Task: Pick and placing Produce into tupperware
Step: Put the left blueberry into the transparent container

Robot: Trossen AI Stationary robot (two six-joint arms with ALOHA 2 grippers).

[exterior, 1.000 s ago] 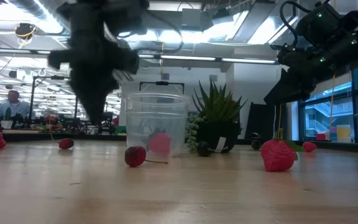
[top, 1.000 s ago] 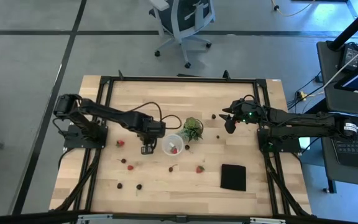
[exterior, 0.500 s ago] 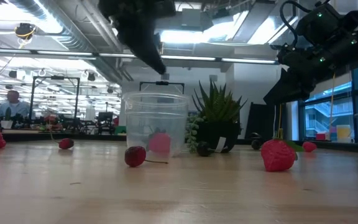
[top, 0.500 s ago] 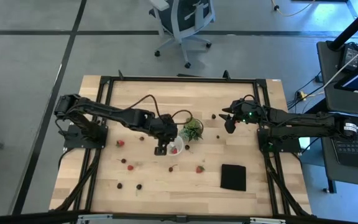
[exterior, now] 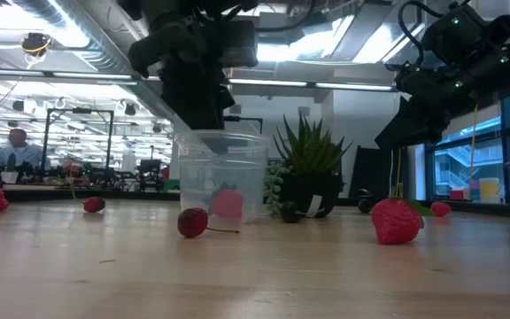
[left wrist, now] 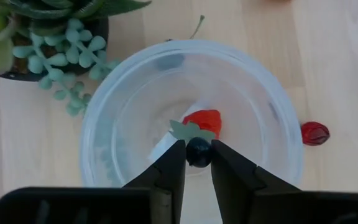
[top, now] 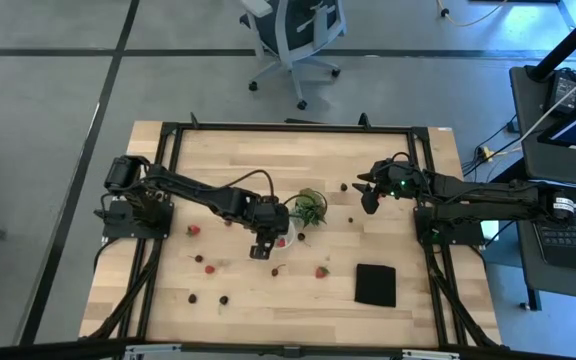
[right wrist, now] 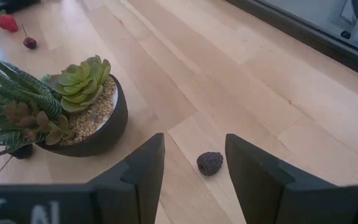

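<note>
Dark and round, the berry (left wrist: 199,152) pinched between the left gripper (left wrist: 197,163) fingertips looks small, smooth and light; I judge it firm enough to take a gentle squeeze but apt to roll or squirt out if caught off-centre, so a grip across its widest part, as shown, suits it. The jaws are closed on it, 1 finger on each side, and it hangs directly over the open mouth of the tupperware (left wrist: 104,118), above the red strawberry (left wrist: 204,119) already lying on the container's floor. The container itself is thin translucent plastic, likely light enough to skid if bumped.

From above, the left gripper (top: 261,243) and the tupperware sit near the middle of the tabletop (top: 408,215), just beside the potted plant (top: 310,205). Loose produce is scattered toward the near edge and the left side: strawberries and several dark berries. A flat black square (top: 375,285) lies toward the near right corner.

Farther off, near the far right of the tabletop, the right gripper (right wrist: 191,168) waits with its jaws apart above a dark bumpy berry (right wrist: 209,163), not touching it.
</note>
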